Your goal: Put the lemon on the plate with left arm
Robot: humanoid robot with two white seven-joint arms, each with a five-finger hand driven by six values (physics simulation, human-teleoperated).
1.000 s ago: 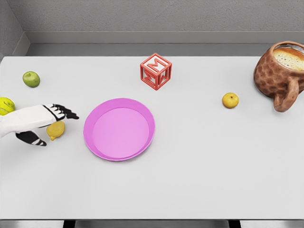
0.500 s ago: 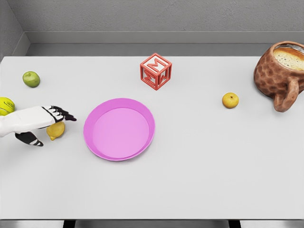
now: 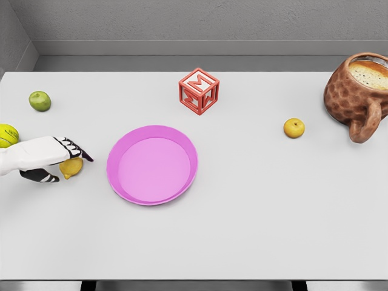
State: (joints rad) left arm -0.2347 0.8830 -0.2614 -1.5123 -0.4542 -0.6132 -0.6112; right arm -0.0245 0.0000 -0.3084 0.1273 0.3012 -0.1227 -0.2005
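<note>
The yellow lemon [image 3: 72, 169] lies on the white table at the far left, just left of the round pink plate [image 3: 124, 176]. My left hand [image 3: 70, 163] reaches in from the left edge and sits right over the lemon. Its black-tipped fingers [image 3: 77, 150] curl down across the lemon's top and far side. The thumb [image 3: 45, 176] presses in from the near left. The lemon's upper part is hidden by the hand. Nothing lies on the plate. My right arm is out of view.
A green apple [image 3: 40, 100] and a yellow-green ball [image 3: 7, 134] lie at the far left behind the hand. A red letter block [image 3: 199, 91] stands behind the plate. A small yellow fruit [image 3: 294, 128] and a brown mug [image 3: 357, 94] are at the right.
The left hand's fingers have curled down from stretched out to bent over the lemon, and the thumb has drawn in. The lemon has stayed in place.
</note>
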